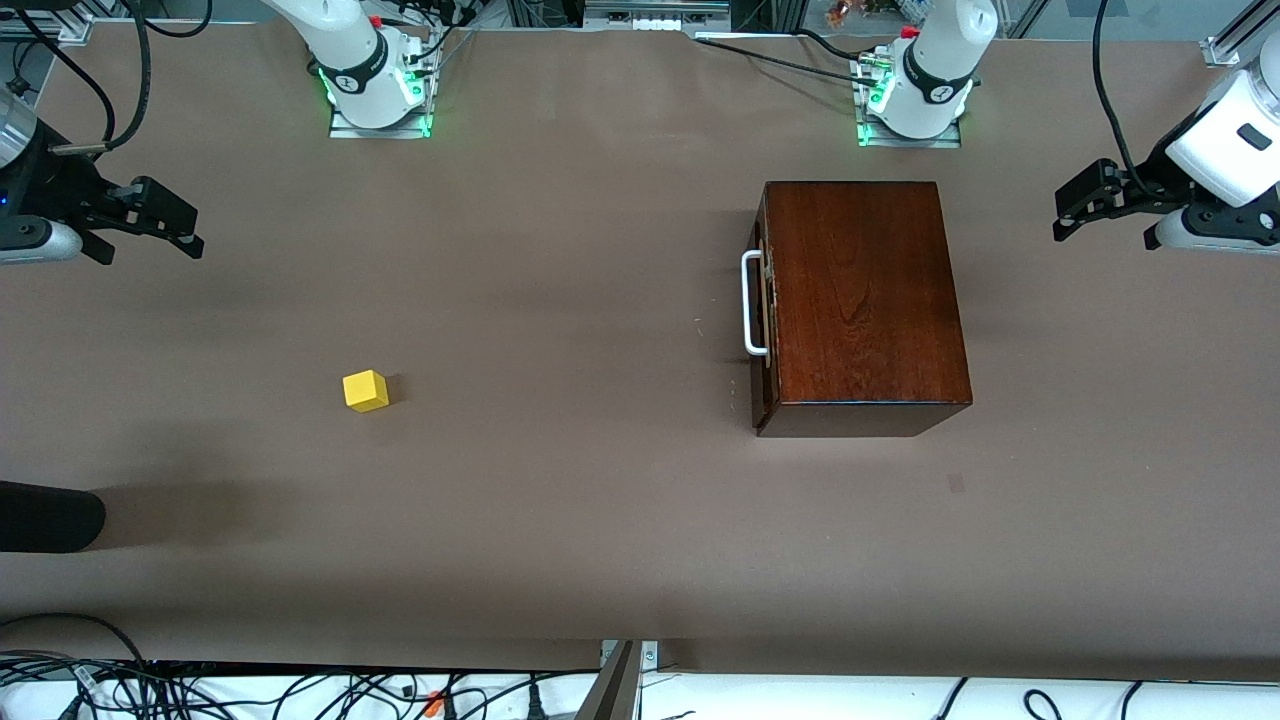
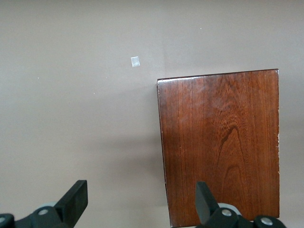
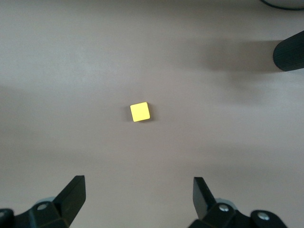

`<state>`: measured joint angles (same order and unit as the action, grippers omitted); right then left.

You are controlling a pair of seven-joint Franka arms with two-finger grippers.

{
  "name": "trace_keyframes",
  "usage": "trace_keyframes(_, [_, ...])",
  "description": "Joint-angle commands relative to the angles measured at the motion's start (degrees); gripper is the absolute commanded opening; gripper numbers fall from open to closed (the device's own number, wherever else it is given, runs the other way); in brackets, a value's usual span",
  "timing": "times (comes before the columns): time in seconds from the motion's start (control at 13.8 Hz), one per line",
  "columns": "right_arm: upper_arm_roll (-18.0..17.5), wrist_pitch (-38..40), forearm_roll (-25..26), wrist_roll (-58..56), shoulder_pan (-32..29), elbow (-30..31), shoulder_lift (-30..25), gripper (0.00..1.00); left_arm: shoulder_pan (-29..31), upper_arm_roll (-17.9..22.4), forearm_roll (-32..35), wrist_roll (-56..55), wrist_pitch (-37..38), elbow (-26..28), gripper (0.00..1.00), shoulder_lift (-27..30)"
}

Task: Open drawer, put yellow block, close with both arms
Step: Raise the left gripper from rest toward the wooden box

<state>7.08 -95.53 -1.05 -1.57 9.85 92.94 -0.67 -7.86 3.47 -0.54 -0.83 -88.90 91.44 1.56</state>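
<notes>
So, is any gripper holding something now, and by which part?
Nothing is held. The left gripper is open, up over the box; the right gripper is open, high over the block on the table.

This looks like a robot lab. Two white robot arms [image 1: 350, 60] stand bolted on metal plates at the edge of a big brown counter [image 1: 560, 520], and green lights glow at their feet. Black cables [image 1: 120, 690] lie in tangles along the counter's edges. Metal frame bars [image 1: 1235, 40] stand at the corners. A dark round thing [image 1: 45, 515] pokes in at one edge; it may be more gear.
</notes>
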Motion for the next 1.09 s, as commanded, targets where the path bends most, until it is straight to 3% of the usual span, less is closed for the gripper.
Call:
trace_keyframes(0.0, [-0.22, 0.78, -1.15, -0.8, -0.71, -1.01, 0.32, 1.0, 0.13, 0.05, -1.05, -0.13, 1.18, -1.01, 1.0, -0.24])
trace_keyframes(0.58, [-0.13, 0.78, -1.15, -0.8, -0.71, -1.01, 0.32, 1.0, -0.31, -0.13, -1.22, -2.32, 1.27, -1.35, 1.0, -0.5])
trace_keyframes(0.8, [-0.13, 0.78, -1.15, -0.8, -0.71, -1.01, 0.32, 1.0, -0.31, -3.46, -2.8, -8.19, 1.27, -1.35, 1.0, -0.5])
trace_keyframes(1.02, [-0.04, 0.87, -1.15, -0.8, -0.71, -1.01, 0.32, 1.0, -0.4, -11.44, -3.24, -18.38, 0.22, -1.53, 1.0, -0.94])
